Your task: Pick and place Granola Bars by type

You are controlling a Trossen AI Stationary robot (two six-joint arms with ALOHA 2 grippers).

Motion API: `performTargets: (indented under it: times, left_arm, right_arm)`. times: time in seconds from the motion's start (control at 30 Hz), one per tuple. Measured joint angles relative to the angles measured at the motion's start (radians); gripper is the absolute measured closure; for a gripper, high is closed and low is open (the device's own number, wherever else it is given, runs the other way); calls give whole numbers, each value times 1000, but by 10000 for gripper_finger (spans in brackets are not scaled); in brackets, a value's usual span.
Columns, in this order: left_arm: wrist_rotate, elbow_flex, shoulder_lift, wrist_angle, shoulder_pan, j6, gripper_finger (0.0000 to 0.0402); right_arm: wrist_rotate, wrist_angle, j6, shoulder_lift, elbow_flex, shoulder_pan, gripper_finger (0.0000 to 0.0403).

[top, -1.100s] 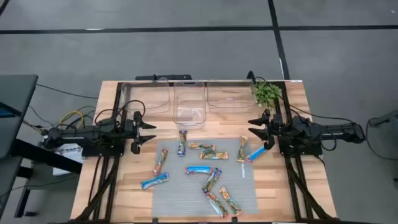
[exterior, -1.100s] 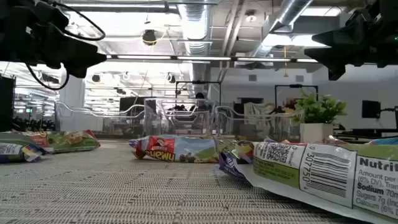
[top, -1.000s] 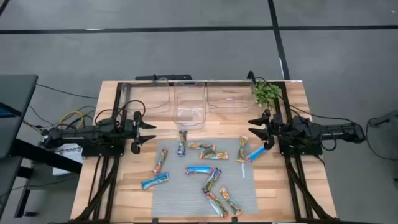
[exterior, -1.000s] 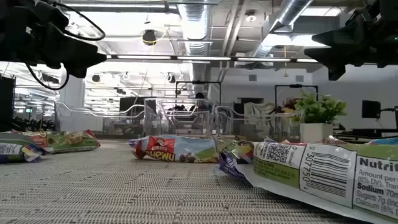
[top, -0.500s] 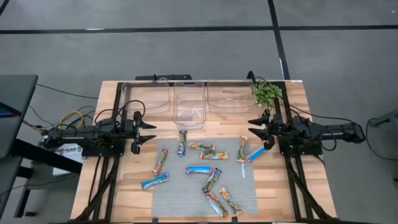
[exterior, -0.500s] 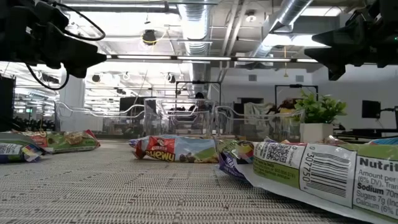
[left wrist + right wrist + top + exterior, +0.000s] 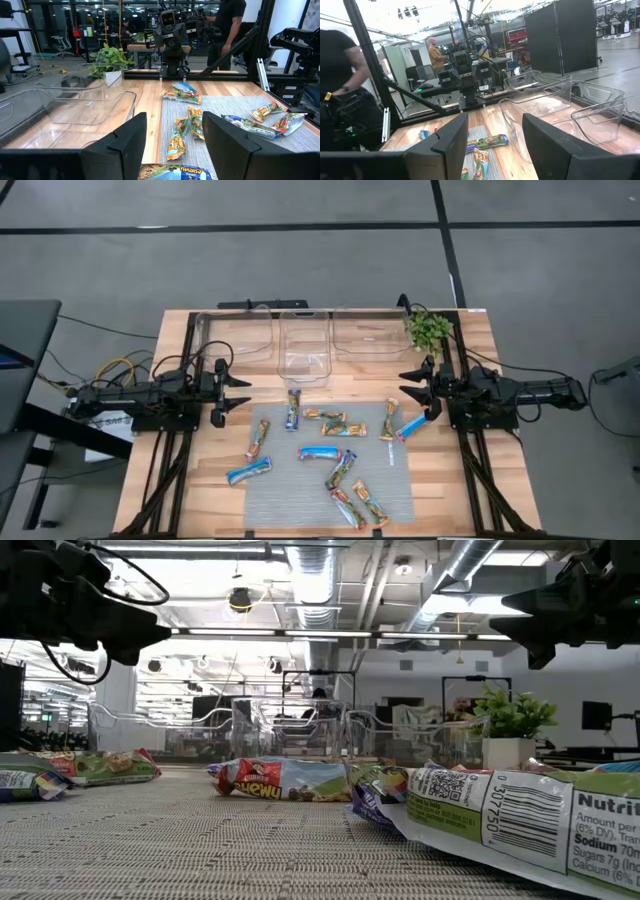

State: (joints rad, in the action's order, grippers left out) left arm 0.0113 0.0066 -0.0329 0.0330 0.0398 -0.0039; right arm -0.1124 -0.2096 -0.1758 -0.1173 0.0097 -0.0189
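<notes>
About a dozen wrapped granola bars lie flat on a grey mat (image 7: 400,480). Blue ones lie at the mat's far edge (image 7: 292,409), its middle (image 7: 320,453), its left (image 7: 249,471) and its right (image 7: 412,426). Green, orange and tan bars (image 7: 343,429) (image 7: 341,470) (image 7: 370,502) lie scattered among them. My left gripper (image 7: 241,393) hovers open over the table's left side, above the wood beside the mat, pointing right. My right gripper (image 7: 407,390) hovers open near the mat's far right corner, pointing left. Each wrist view looks between open fingers (image 7: 175,145) (image 7: 492,145) at bars (image 7: 179,132) (image 7: 487,142).
Three clear plastic bins (image 7: 235,335) (image 7: 305,348) (image 7: 370,335) stand in a row along the far edge. A small green plant (image 7: 428,328) sits at the far right corner, just behind my right arm. People (image 7: 340,75) stand in the room beyond the table.
</notes>
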Motion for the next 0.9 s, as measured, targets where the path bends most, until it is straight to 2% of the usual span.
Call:
performTargets:
  times: [0.7, 0.77, 0.9]
  left_arm:
    - [2, 0, 0, 1, 0, 11, 216]
    - [-7, 0, 0, 1, -1, -75, 216]
    - [-56, 0, 0, 8, -1, -375, 216]
  right_arm:
    - [0, 0, 0, 0, 0, 0, 221]
    - [0, 0, 0, 0, 0, 0, 220]
    - [0, 0, 0, 0, 0, 0, 221]
